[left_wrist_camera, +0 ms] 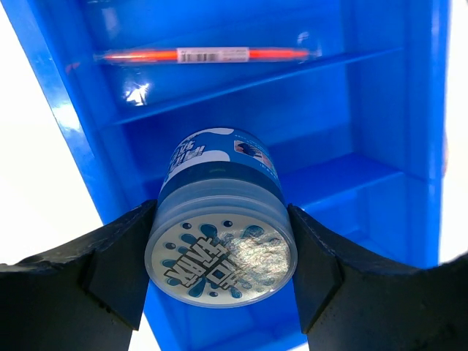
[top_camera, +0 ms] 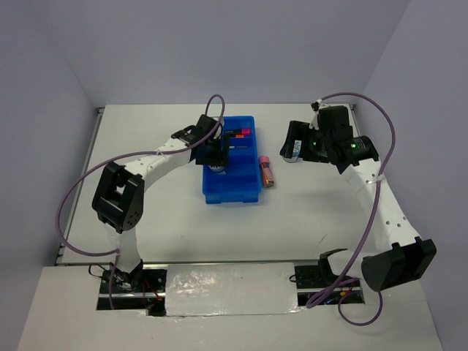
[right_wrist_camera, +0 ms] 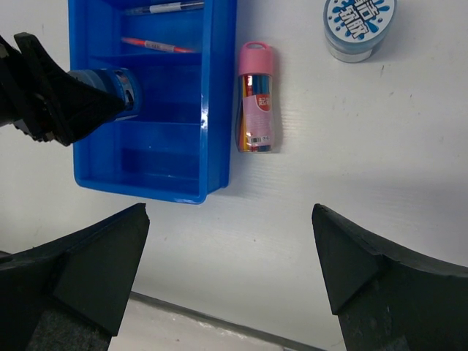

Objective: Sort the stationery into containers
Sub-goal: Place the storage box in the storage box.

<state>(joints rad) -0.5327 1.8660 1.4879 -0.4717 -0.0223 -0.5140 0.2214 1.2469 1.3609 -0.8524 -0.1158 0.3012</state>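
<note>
The blue tray [top_camera: 248, 191] lies mid-table. My left gripper [top_camera: 214, 159] is shut on a round blue-white lidded jar [left_wrist_camera: 219, 219], held on its side over a middle compartment of the tray [left_wrist_camera: 66, 124]. A thin orange pen [left_wrist_camera: 205, 54] lies in the compartment beyond it. Markers with pink caps [top_camera: 238, 134] lie in the far compartment. My right gripper [right_wrist_camera: 230, 256] is open and empty, high above the table right of the tray [right_wrist_camera: 219, 95]. Below it lie the pink-copper tube [right_wrist_camera: 256, 99], beside the tray's right wall, and the second lidded jar [right_wrist_camera: 357, 22]. A grey pen [right_wrist_camera: 164, 8] lies in the tray.
The tube [top_camera: 268, 171] lies on bare white table against the tray's right side. The nearest tray compartment [right_wrist_camera: 146, 164] holds nothing. Purple cables loop over both arms. The table's near edge with silver tape [top_camera: 227, 289] runs between the arm bases.
</note>
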